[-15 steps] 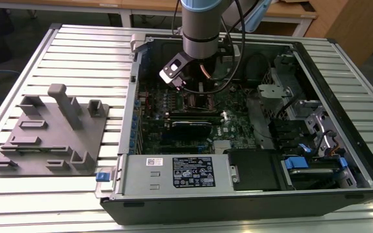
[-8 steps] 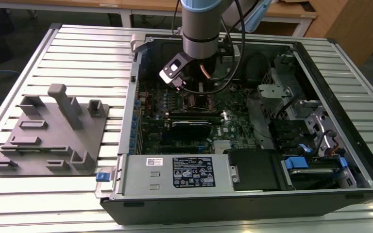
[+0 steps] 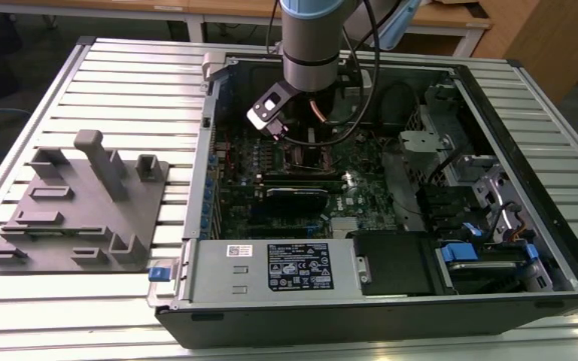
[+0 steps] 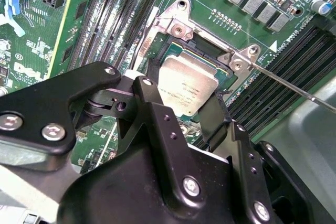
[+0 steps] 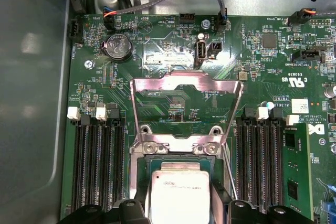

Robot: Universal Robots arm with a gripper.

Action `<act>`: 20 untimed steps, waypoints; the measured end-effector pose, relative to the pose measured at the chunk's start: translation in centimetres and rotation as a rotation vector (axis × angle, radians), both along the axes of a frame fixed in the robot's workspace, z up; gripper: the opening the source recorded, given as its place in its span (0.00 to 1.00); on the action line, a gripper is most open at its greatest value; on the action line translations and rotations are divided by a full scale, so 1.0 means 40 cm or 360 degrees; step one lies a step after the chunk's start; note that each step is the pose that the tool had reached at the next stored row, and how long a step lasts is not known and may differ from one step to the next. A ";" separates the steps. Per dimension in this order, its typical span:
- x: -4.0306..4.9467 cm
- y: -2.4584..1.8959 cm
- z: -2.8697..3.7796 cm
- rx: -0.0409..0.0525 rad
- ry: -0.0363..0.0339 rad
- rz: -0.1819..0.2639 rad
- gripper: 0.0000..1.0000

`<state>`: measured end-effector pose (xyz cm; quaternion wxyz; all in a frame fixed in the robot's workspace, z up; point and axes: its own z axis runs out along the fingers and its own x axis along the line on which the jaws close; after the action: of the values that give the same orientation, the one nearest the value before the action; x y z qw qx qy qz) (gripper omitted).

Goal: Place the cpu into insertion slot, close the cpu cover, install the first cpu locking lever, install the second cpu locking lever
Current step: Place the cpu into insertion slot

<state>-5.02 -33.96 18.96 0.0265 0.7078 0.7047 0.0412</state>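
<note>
1. The pincer [image 4: 185, 95] is clenched on the chip [image 4: 188, 83]. In both wrist views its black fingers [image 4: 152, 103] press against two opposite edges of the chip.
2. The chip sits between the fingers, right over the socket [image 4: 207, 50], whose dark frame shows around it. I cannot tell whether it already rests on the pins or hangs just above them.
3. Just beyond the pincer, in the first wrist view, the cover [image 5: 186, 83] is swung open on its hinge, clear of the socket.
4. Beside the pincer, a thin locking lever [image 4: 294, 86] juts away from the socket, unlatched.
5. Long black memory slots [image 5: 100, 166] flank the pincer on both sides, all on the green board [image 5: 157, 40].
6. Farther out, in the exterior view, the computer case [image 3: 369, 327] lies open on the slatted worktop [image 3: 118, 83]. A grey fixture [image 3: 78, 203] stands well apart from the pincer.
7. The step in hand looks like the first one, placing the chip; the cover and lever are not yet closed. Seating it calls for the chip to be level and square with the frame, so no pins bend, before the grip eases.
</note>
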 end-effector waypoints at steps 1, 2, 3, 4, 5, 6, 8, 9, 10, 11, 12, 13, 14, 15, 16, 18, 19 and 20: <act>0.000 0.000 0.000 0.0000 0.0000 0.0000 0.54; 0.000 0.000 -0.001 0.0000 0.0000 0.0000 0.54; 0.000 0.000 -0.002 0.0000 0.0000 0.0000 0.54; 0.000 0.000 -0.002 0.0000 0.0000 0.0000 0.54; 0.000 0.000 -0.002 0.0000 0.0000 0.0000 0.54; 0.000 0.000 -0.002 0.0000 0.0000 0.0000 0.54; 0.000 0.000 -0.002 0.0000 0.0000 0.0000 0.54; 0.000 0.000 -0.002 0.0000 0.0000 0.0000 0.54; 0.000 0.000 -0.002 0.0000 0.0000 0.0000 0.54; 0.000 0.000 -0.003 0.0000 0.0000 0.0000 0.54; 0.000 0.000 -0.003 0.0001 -0.0001 0.0000 0.54; 0.001 0.001 -0.004 0.0003 -0.0002 0.0000 0.55; 0.001 0.001 -0.004 0.0003 -0.0002 0.0000 0.55; 0.000 0.001 -0.004 0.0002 -0.0001 0.0000 0.60; 0.000 0.000 -0.003 0.0001 -0.0001 0.0000 0.60; 0.000 0.000 -0.003 0.0000 0.0000 0.0000 0.60; 0.000 0.000 -0.003 0.0000 0.0000 0.0000 0.60; 0.000 0.000 -0.002 0.0001 0.0000 0.0000 0.60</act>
<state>-5.01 -33.95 18.89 0.0265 0.7078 0.7047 0.0414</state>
